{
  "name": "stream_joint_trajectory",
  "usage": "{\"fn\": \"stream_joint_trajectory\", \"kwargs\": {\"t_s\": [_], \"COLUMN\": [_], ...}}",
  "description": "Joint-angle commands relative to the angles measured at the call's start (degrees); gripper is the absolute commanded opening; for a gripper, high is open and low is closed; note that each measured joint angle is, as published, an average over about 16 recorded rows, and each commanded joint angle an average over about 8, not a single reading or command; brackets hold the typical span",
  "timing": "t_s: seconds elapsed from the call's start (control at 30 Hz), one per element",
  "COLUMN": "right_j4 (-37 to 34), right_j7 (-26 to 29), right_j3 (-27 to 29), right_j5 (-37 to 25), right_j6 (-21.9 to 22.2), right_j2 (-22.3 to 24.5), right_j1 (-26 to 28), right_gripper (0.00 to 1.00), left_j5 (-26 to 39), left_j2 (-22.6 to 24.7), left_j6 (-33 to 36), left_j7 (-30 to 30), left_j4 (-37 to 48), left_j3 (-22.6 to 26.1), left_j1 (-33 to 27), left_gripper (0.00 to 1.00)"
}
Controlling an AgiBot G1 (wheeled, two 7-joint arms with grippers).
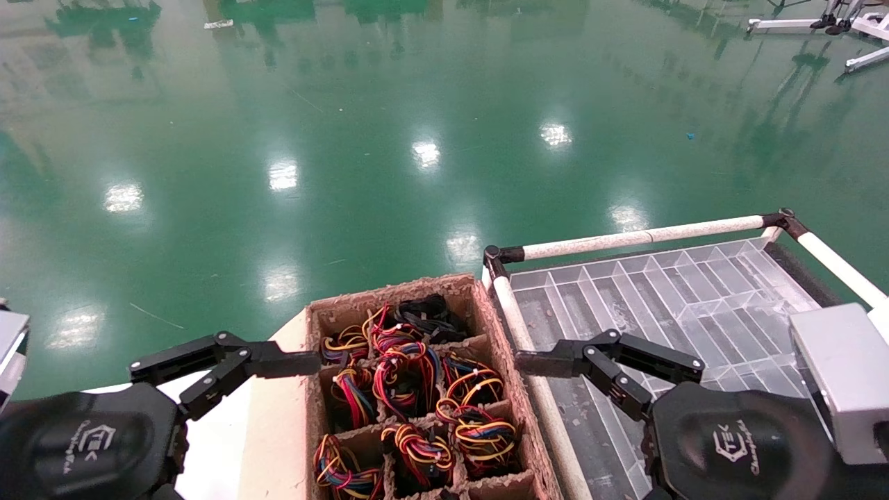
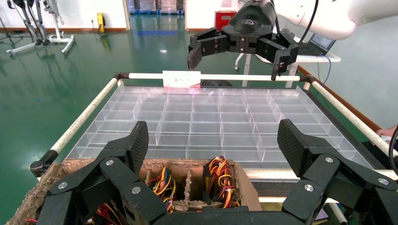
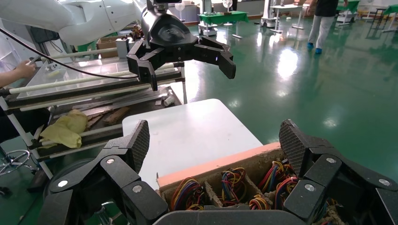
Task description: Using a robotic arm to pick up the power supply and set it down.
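A brown pulp box point(image 1: 496, 326) stands between my two grippers. Its compartments hold bundles of red, yellow, black and blue wires point(image 1: 406, 371). No grey case of a power supply shows; it is hidden under the wires or out of view. My left gripper point(image 1: 305, 423) hovers open and empty at the box's left side, and the box point(image 2: 248, 185) shows below its fingers point(image 2: 136, 143). My right gripper point(image 1: 535, 423) hovers open and empty at the box's right side. Each wrist view shows the other gripper across the box: the right gripper point(image 2: 237, 63) and the left gripper point(image 3: 187, 72).
A clear plastic tray of small divided cells point(image 1: 660, 292) lies right of the box, framed by white rails point(image 1: 625, 239). The box stands on a white table point(image 3: 187, 131). Shelving with a yellow cloth point(image 3: 65, 129) stands behind the left arm. Green floor lies beyond.
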Motion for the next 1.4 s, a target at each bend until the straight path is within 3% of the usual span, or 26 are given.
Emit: {"fn": "stream_joint_trajectory", "kwargs": {"t_s": [0.03, 0.43, 0.47, 0.7, 0.73, 1.4], "right_j4": [0.00, 0.00, 0.00, 0.00, 0.00, 0.00], "right_j7": [0.00, 0.00, 0.00, 0.00, 0.00, 0.00], "right_j3": [0.00, 0.00, 0.00, 0.00, 0.00, 0.00], "right_j5": [0.00, 0.00, 0.00, 0.00, 0.00, 0.00], "right_j6": [0.00, 0.00, 0.00, 0.00, 0.00, 0.00], "right_j2": [0.00, 0.00, 0.00, 0.00, 0.00, 0.00], "right_j1": [0.00, 0.00, 0.00, 0.00, 0.00, 0.00], "right_gripper": [1.00, 1.00, 1.00, 1.00, 1.00, 1.00], "left_j5": [0.00, 0.00, 0.00, 0.00, 0.00, 0.00], "left_j2": [0.00, 0.00, 0.00, 0.00, 0.00, 0.00], "left_j6": [0.00, 0.00, 0.00, 0.00, 0.00, 0.00], "left_j7": [0.00, 0.00, 0.00, 0.00, 0.00, 0.00], "left_j4": [0.00, 0.00, 0.00, 0.00, 0.00, 0.00], "left_j3": [0.00, 0.00, 0.00, 0.00, 0.00, 0.00], "left_j1": [0.00, 0.00, 0.00, 0.00, 0.00, 0.00], "left_gripper": [1.00, 1.00, 0.92, 0.05, 0.00, 0.00]}}
